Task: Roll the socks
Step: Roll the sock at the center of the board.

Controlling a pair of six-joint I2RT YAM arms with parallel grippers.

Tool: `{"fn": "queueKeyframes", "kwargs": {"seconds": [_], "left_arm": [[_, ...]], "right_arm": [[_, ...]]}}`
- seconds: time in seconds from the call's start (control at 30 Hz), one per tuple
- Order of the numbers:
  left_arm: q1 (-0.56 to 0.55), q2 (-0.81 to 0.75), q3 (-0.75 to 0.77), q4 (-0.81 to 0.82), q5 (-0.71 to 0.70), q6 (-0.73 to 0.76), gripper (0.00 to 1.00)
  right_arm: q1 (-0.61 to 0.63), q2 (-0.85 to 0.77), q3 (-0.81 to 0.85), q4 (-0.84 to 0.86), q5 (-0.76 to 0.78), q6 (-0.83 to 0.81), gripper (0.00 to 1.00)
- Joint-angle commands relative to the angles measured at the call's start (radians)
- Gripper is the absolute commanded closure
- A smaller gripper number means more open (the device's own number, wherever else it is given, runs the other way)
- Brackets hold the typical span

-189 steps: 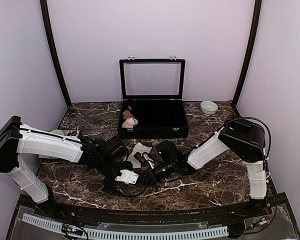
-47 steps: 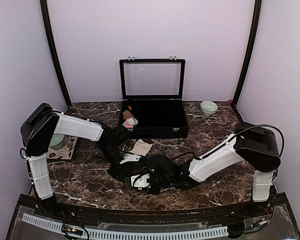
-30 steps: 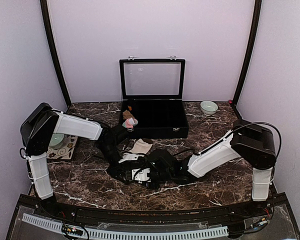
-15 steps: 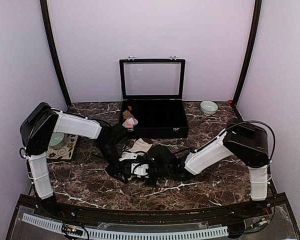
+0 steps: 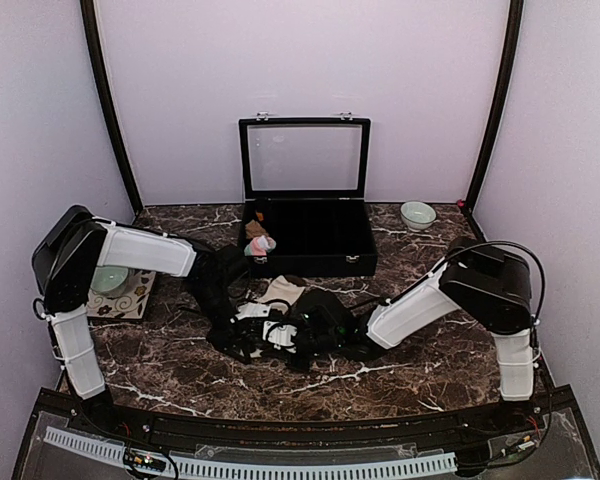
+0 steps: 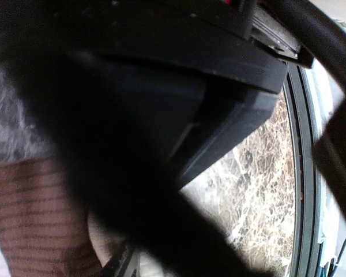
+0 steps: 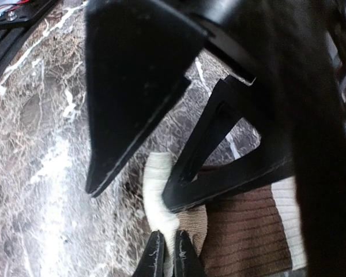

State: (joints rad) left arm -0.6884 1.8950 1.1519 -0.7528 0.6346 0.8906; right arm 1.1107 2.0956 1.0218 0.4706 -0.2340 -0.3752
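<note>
The cream-beige sock point(image 7: 242, 231) with dark brown bands lies flat on the marble in front of the case; part of it shows in the top view point(image 5: 280, 291). My right gripper point(image 7: 164, 254) is shut, pinching the sock's cream edge point(image 7: 157, 190). My left gripper point(image 5: 242, 333) is open just beside it: one of its fingers point(image 7: 219, 150) rests on the sock, the other stands over bare marble. The left wrist view is mostly dark blur, with brown ribbed sock point(image 6: 29, 213) at lower left. The pink sock point(image 5: 261, 243) sits in the case's left compartment.
A black case point(image 5: 358, 262) with its glass lid raised stands at the back centre, a small tan bundle point(image 5: 254, 228) inside it. A pale green bowl point(image 5: 417, 214) is at back right. A patterned mat point(image 5: 130, 295) with a bowl lies at left.
My right gripper has closed on the sock's cream edge. Both grippers have shifted a little toward the back over the sock.
</note>
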Motion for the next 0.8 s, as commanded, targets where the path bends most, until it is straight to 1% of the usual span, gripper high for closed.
{"fn": "queueKeyframes", "kwargs": {"seconds": [0.0,0.03,0.1,0.13,0.17,0.3,0.4,0.53,0.63,0.7,0.77], "left_arm": [[-0.004,-0.084,-0.069,-0.091,-0.055,0.037,0.55],[0.000,-0.105,-0.078,-0.085,-0.056,0.031,0.53],[0.006,-0.155,-0.100,-0.064,-0.068,0.010,0.45],[0.009,-0.181,-0.111,-0.052,-0.074,-0.001,0.13],[0.011,-0.207,-0.124,-0.036,-0.080,-0.017,0.02],[0.013,-0.314,-0.184,0.023,-0.097,-0.061,0.01],[0.013,-0.367,-0.212,0.076,-0.097,-0.089,0.01],[0.012,-0.421,-0.233,0.139,-0.127,-0.111,0.01],[0.011,-0.496,-0.262,0.201,-0.161,-0.112,0.01],[0.012,-0.532,-0.281,0.233,-0.219,-0.117,0.01],[0.019,-0.531,-0.326,0.325,-0.352,-0.166,0.01]], "right_arm": [[-0.035,0.125,-0.047,-0.320,0.018,0.131,1.00],[-0.035,0.125,-0.049,-0.320,0.006,0.142,1.00],[-0.035,0.124,-0.053,-0.321,-0.018,0.169,1.00],[-0.035,0.124,-0.052,-0.328,-0.034,0.184,1.00],[-0.035,0.123,-0.053,-0.334,-0.046,0.206,1.00],[-0.036,0.103,-0.080,-0.335,-0.115,0.285,1.00],[-0.035,0.084,-0.103,-0.335,-0.150,0.376,1.00],[-0.033,0.115,-0.102,-0.376,-0.226,0.497,1.00],[-0.029,0.129,-0.123,-0.366,-0.274,0.578,1.00],[-0.030,0.124,-0.149,-0.341,-0.288,0.620,1.00],[-0.033,0.127,-0.161,-0.328,-0.307,0.652,1.00]]}}
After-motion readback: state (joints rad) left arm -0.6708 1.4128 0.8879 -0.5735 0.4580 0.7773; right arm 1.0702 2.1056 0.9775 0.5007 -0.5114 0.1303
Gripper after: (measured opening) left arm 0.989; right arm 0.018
